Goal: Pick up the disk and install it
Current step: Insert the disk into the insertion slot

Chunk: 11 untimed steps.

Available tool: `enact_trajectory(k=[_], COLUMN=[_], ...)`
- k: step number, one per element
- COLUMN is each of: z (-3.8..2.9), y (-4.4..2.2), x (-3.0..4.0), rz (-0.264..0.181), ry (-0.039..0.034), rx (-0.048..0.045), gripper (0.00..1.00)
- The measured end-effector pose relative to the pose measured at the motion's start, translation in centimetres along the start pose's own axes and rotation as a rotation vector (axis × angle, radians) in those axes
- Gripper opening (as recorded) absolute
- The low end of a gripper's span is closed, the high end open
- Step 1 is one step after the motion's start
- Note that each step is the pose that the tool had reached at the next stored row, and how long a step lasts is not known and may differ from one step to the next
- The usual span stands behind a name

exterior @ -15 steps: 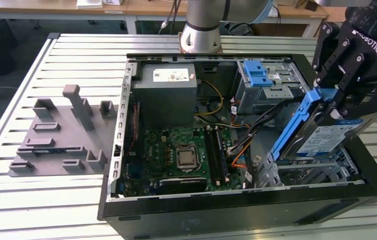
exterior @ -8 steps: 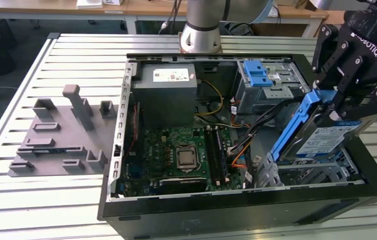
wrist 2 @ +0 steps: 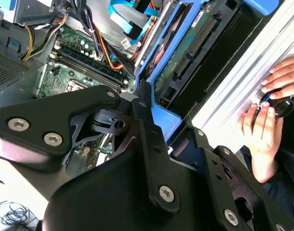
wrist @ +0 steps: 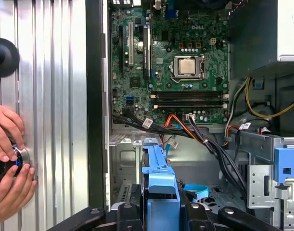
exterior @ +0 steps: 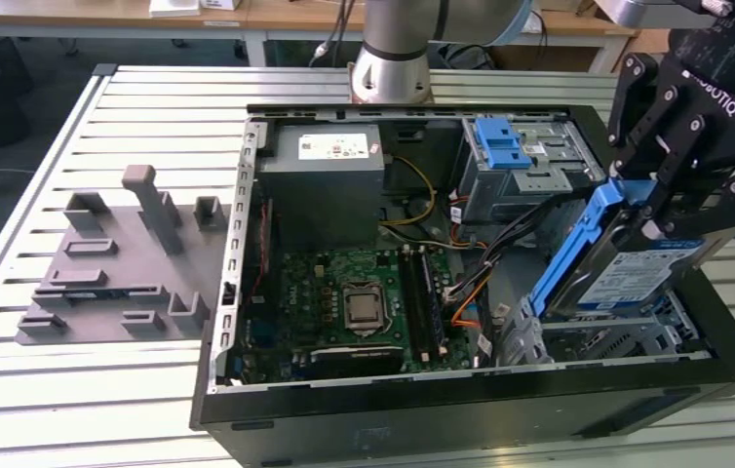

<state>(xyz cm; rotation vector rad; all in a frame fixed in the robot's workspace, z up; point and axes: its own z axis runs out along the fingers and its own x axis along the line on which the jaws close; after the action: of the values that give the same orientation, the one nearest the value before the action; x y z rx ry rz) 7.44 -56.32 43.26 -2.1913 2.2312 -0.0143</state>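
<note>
1. My gripper (exterior: 660, 226) is clenched on the disk (exterior: 631, 281).
2. I see the disk held tilted, its lower end at the metal bay (exterior: 601, 343) in the computer case (exterior: 472, 414), near corner, the exterior view's right.

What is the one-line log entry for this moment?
gripper: shut on disk | disk: tilted over drive bay in computer case | seated: no | hands: on knob outside case

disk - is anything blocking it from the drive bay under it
Nothing visible does. The claw holds the disk tilted just above the metal bay; the black cables run beside it, on the exterior view's left, not under it.
</note>
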Motion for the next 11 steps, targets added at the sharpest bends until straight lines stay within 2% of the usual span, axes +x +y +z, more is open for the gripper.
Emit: enact_trajectory(k=[11], z=[0.48], y=[-0.03], x=[0.0], rz=[-0.012], ry=[-0.0002], rx=[0.0], gripper=[0.37])
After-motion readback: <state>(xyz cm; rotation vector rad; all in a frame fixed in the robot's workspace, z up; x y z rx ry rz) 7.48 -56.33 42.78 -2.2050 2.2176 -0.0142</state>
